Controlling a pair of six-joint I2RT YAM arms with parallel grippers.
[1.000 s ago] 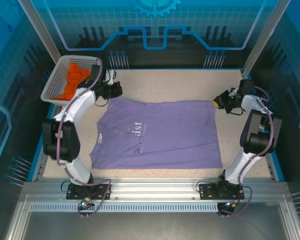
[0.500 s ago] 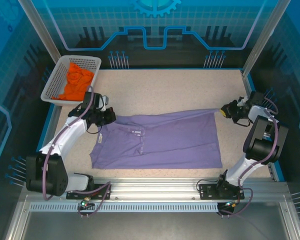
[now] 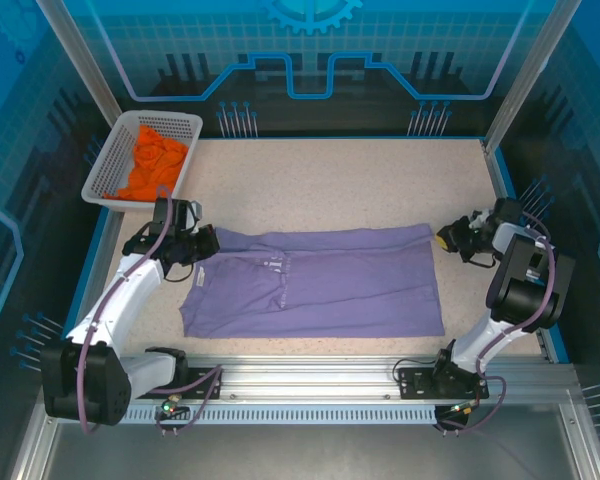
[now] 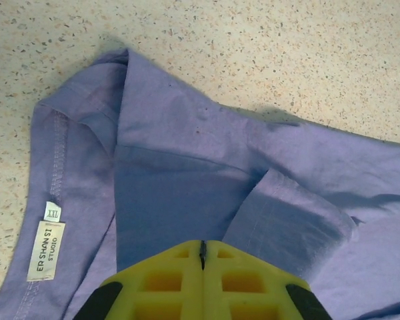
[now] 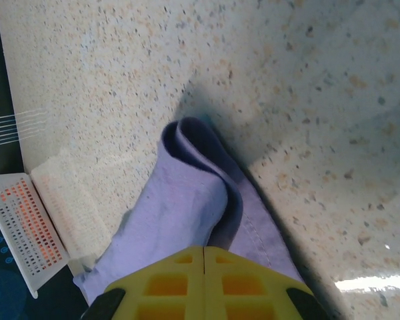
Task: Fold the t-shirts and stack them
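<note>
Purple shirt (image 3: 320,285), limp and light, mid-surface (image 3: 340,180); left gripper (image 3: 208,243) and right gripper (image 3: 446,238) clamp its folded corners, likely the surest holds.

Top view high, looking down; wrist views close, all share lavender t-shirt (image 3: 330,290).

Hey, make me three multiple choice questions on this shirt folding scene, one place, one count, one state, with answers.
1. Where is the orange t-shirt? A over an arm; B in the white basket; C in a gripper.
2. How many t-shirts lie on the table? A one; B two; C three.
3. The left gripper is: A open; B in the basket; C shut on the purple t-shirt.
Answers: B, heaped inside the basket; A, just the purple one; C, its jaws pinch purple cloth.
</note>
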